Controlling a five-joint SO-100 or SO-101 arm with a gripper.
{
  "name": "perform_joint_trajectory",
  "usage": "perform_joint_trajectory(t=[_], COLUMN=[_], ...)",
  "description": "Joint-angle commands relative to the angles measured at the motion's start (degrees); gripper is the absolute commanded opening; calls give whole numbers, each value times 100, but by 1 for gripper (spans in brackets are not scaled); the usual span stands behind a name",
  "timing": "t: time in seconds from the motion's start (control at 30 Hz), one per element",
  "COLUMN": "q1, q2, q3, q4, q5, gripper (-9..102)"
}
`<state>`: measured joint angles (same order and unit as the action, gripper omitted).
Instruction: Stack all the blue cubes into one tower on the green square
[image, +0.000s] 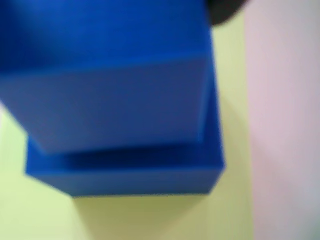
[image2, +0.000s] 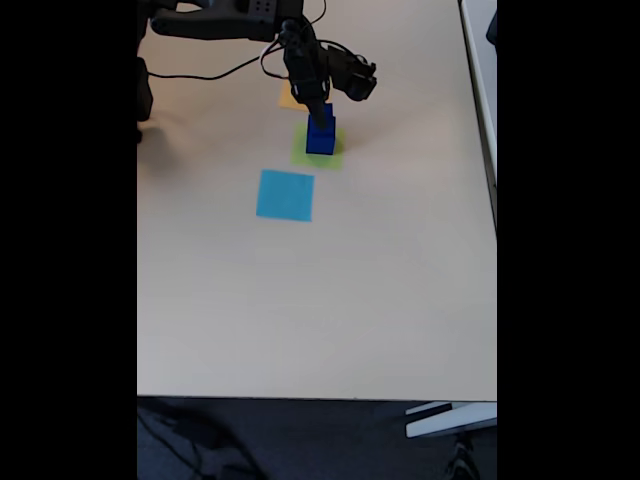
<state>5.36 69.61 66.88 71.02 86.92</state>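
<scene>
Wrist view badly blurred, fixed view bright, soft shadows

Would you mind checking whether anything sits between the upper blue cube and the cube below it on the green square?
Nothing visible does: the upper cube rests directly on the lower cube, which stands on the green square.

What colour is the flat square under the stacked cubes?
Pale lime green square, clearest in the wrist view.

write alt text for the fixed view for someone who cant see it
A black robot arm reaches down over a small tower of blue cubes standing on a green square near the far end of a beige table. A light blue square lies flat just in front of it.
</scene>
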Motion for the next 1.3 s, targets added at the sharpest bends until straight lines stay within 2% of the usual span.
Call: perform_joint_trajectory(t=[0.0,0.43,0.87,1.27], q1=[-44,-35,-44,-158], q2=[466,466,466,97], q3=[-35,-62,-132,-2065], q4=[35,9,-70,-343], q5=[44,-53,-176,-1011], gripper=[8,19,26,27])
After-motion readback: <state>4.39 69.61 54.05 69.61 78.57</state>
